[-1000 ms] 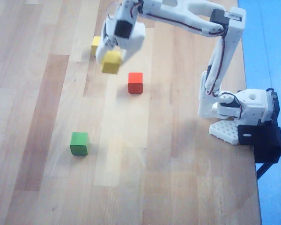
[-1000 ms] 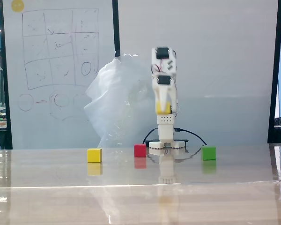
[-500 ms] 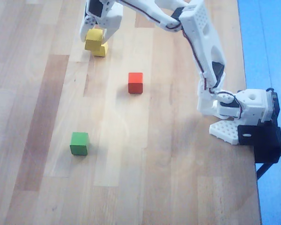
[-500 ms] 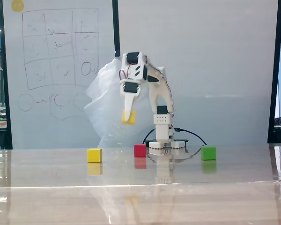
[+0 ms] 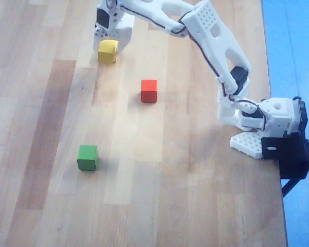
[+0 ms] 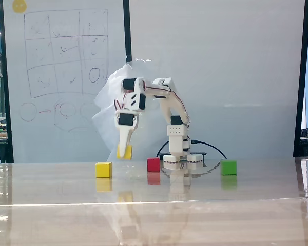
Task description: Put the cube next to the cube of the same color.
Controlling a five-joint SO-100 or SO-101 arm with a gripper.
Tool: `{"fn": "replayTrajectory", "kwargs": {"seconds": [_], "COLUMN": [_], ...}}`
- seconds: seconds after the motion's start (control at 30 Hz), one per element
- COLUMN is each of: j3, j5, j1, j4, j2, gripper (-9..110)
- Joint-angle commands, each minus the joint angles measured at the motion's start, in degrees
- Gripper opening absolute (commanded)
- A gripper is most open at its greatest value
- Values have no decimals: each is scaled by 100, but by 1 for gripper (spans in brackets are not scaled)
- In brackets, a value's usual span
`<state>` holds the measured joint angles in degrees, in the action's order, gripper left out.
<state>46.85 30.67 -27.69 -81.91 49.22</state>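
Note:
In the fixed view my gripper (image 6: 124, 151) points down and is shut on a yellow cube (image 6: 124, 151), held a little above the table. The other yellow cube (image 6: 103, 169) rests on the table, to the left of the held one and nearer the camera. In the overhead view only one yellow cube (image 5: 107, 51) shows, between the fingers of the gripper (image 5: 111, 47) near the top edge. The second yellow cube does not show there.
A red cube (image 5: 149, 90) sits mid-table, also in the fixed view (image 6: 153, 164). A green cube (image 5: 87, 157) lies lower left, at the right in the fixed view (image 6: 228, 167). The arm's base (image 5: 257, 128) stands at the table's right edge.

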Motion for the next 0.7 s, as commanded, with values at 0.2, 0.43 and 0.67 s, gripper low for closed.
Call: {"fn": "replayTrajectory", "kwargs": {"seconds": [0.2, 0.43, 0.67], "j3": [-694, -686, -650], "j5": [44, 53, 229], "j1": [-53, -53, -62], "j4": [501, 826, 747], "j2": [-325, -396, -563], "gripper": [0, 0, 6]}}
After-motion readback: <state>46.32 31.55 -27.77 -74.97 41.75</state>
